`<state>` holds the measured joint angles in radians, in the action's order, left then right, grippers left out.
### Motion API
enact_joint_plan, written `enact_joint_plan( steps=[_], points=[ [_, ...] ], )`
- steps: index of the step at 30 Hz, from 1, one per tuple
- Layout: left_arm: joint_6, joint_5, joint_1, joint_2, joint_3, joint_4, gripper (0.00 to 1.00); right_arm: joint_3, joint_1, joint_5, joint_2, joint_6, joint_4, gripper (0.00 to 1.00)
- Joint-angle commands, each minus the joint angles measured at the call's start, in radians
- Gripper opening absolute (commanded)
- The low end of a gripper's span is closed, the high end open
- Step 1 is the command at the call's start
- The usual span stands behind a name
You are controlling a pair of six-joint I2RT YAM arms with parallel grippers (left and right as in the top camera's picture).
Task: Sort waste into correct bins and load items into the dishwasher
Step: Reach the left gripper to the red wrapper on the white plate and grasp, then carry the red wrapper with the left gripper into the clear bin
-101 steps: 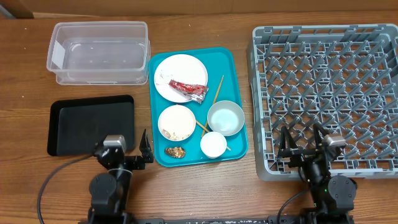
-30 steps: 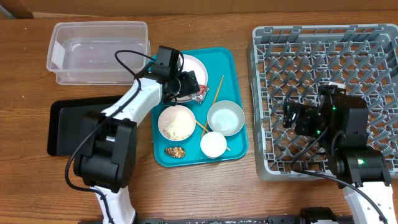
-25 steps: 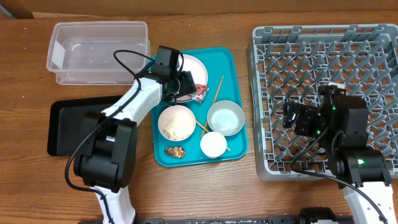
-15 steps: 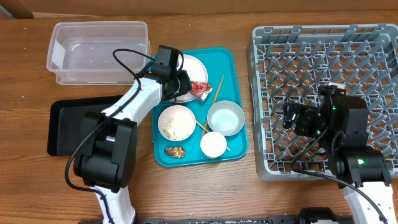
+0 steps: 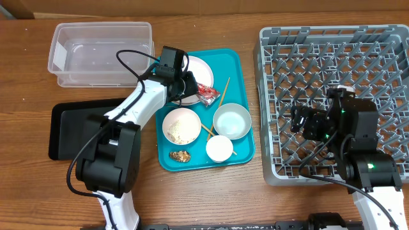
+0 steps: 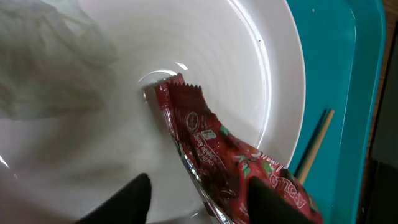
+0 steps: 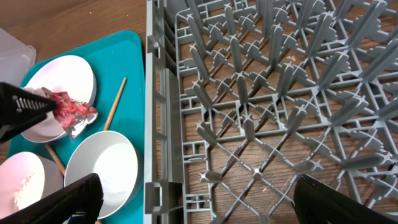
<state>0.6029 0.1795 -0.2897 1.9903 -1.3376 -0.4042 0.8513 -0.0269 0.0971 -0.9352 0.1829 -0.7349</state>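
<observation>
Dish rack (image 5: 358, 57): right side of table. Right gripper (image 5: 305, 121) hangs over its near-left part, jaws spread wide, nothing between them.

Teal tray (image 5: 236, 64): centre of table, carrying the dishes.

White plate (image 5: 199, 66): far end of the teal tray.

Left gripper (image 5: 186, 86): low over the plate, jaws partly open, not clamped.

Red wrapper (image 6: 217, 149): lying on the plate's right part, one end between the left gripper's fingers (image 6: 134, 199). One finger overlaps the wrapper's edge; the other stands apart from it, with bare plate showing in the gap.
</observation>
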Motion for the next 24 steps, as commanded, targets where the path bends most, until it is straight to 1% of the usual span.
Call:
enact_joint_plan(
  steps=[1, 7, 14, 15, 16, 17, 19, 20, 24],
  points=[
    [0.006, 0.024, -0.005, 0.012, -0.022, 0.002, 0.63, 0.028, -0.004, -0.006, 0.002, 0.0, 0.002, 1.0],
    [0.007, 0.01, -0.01, 0.023, -0.022, 0.014, 0.7, 0.028, -0.004, -0.006, 0.002, 0.001, 0.0, 1.0],
    [0.007, 0.009, -0.015, 0.069, -0.021, 0.057, 0.69, 0.028, -0.004, -0.006, 0.002, 0.001, -0.002, 1.0],
    [0.006, 0.009, -0.015, 0.072, -0.021, 0.068, 0.66, 0.028, -0.004, -0.006, 0.002, 0.0, -0.002, 1.0],
    [0.006, 0.008, -0.015, 0.074, -0.021, 0.08, 0.55, 0.028, -0.004, -0.006, 0.002, 0.001, -0.002, 1.0],
    [0.006, 0.008, -0.015, 0.074, -0.021, 0.093, 0.37, 0.028, -0.004, -0.006, 0.002, 0.001, -0.002, 1.0],
    [0.006, 0.008, -0.013, 0.074, -0.022, 0.116, 0.09, 0.028, -0.004, -0.006, 0.002, 0.001, -0.002, 1.0],
    [0.006, 0.014, -0.012, 0.074, -0.022, 0.125, 0.04, 0.028, -0.004, -0.006, 0.002, 0.001, -0.003, 1.0],
    [-0.001, 0.021, -0.008, 0.072, -0.037, 0.115, 0.04, 0.028, -0.004, -0.006, 0.002, 0.0, -0.012, 1.0]
  ],
)
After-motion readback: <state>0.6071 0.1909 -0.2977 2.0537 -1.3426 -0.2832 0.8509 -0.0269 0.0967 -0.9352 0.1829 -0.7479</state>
